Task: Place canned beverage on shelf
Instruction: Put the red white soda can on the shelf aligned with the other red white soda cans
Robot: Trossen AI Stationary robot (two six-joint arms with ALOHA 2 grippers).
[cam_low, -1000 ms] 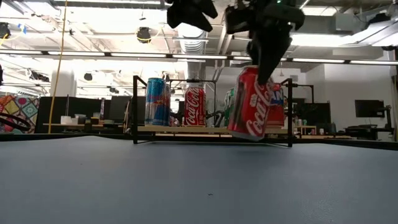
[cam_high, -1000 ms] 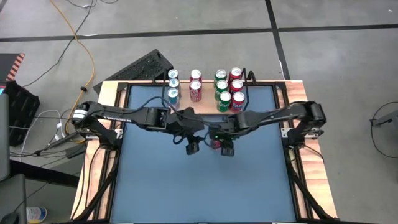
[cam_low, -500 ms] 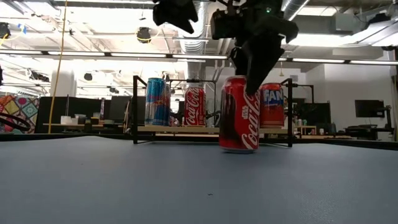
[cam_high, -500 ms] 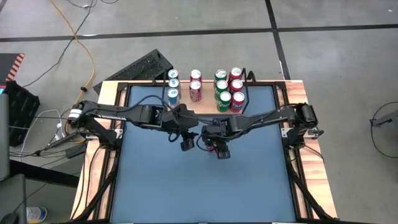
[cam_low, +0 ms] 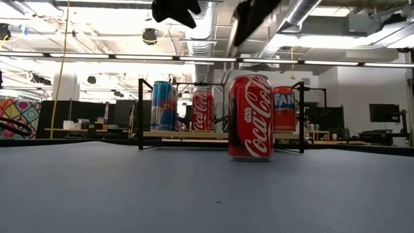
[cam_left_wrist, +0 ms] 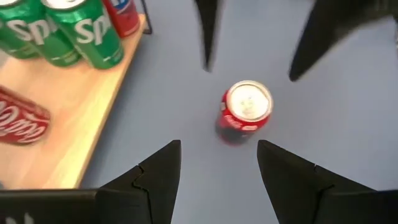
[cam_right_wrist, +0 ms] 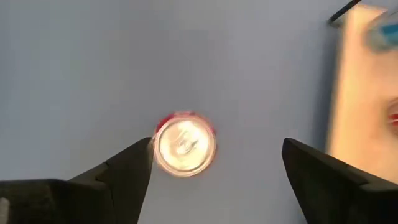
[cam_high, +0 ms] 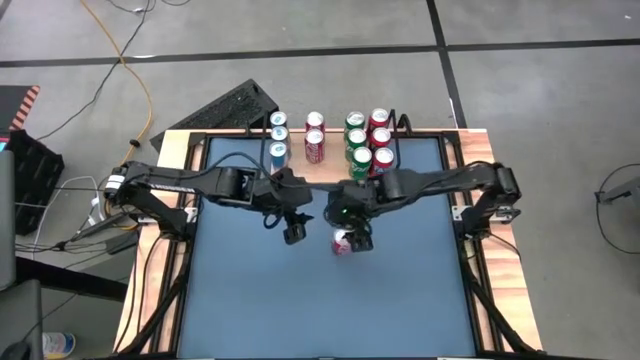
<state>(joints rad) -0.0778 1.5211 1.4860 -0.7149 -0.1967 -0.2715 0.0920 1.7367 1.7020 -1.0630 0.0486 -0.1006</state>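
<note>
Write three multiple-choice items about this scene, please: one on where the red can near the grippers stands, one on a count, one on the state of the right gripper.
1. Where does the red can stand?
A. on the shelf
B. on the blue table, in front of the shelf
C. in the left gripper

2. How many green cans are on the shelf?
A. one
B. three
C. five

3. How is the right gripper?
A. open, above the can, holding nothing
B. shut on the can
C. shut on a green can

Answers:
1 B: the low view shows the can upright on the table, apart from the shelf behind it.
2 B: the high view shows three green tops in one row.
3 A: in the right wrist view its fingers stand wide apart to either side of the can top, touching nothing.
</note>
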